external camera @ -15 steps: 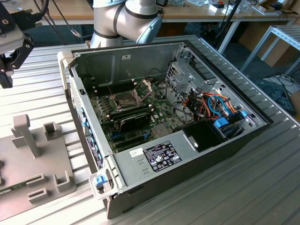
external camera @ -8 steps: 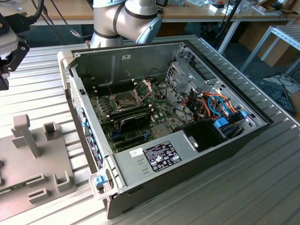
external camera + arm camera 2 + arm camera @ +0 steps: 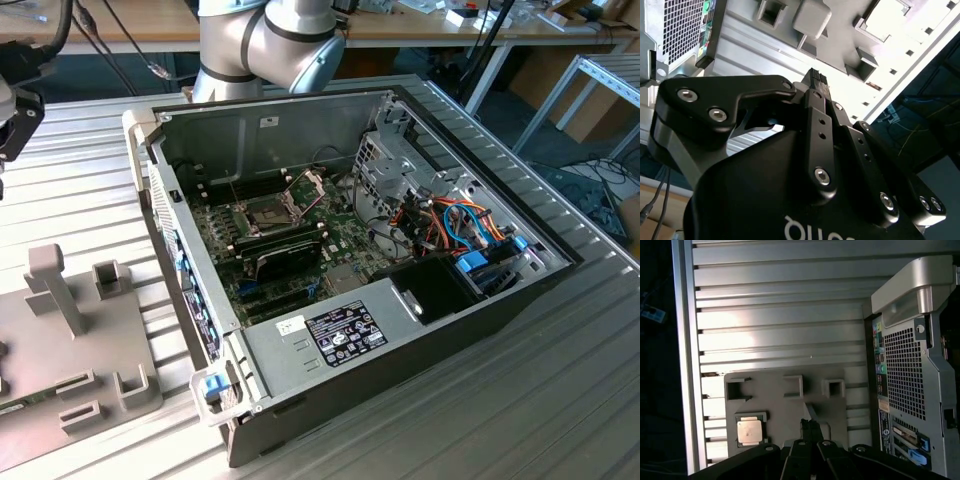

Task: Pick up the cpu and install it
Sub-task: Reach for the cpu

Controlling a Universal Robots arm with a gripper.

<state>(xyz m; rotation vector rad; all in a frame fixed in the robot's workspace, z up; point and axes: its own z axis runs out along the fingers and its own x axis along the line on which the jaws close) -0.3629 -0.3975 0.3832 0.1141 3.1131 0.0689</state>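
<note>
The end effector (image 3: 810, 426) hangs above a grey fixture plate (image 3: 785, 412) that lies flat on the ribbed metal desk (image 3: 780, 305). In both wrist views its two dark fingers (image 3: 815, 82) stand pressed together with nothing pinched between them, though their very tips are small against the plate, so a thin gap there cannot be ruled out. They touch nothing below. The cpu (image 3: 749, 431), a small square chip with a dull silver top, sits flat in a shallow square recess of the plate, near the fingertips but clear of them, and beside an upright post (image 3: 811, 412) that rises from the plate right under the fingers. Three open-topped square pockets (image 3: 792, 386) stand in a row on the plate, on the side of the post away from the end effector. The back panel of the computer case (image 3: 910, 370), with its perforated grille, stands just beside the plate. In the exterior view the plate (image 3: 100, 340) lies at that view's left, close against the open case (image 3: 250, 130), which rests on the desk (image 3: 560, 400) with the arm's (image 3: 270, 40) grey joint behind its far wall. Inside the case the green motherboard (image 3: 340, 245) shows its dark square socket (image 3: 268, 213) with the hinged metal frame (image 3: 305, 185) swung up, and a longer black module (image 3: 285, 258) lies just on the near side of the socket.
</note>
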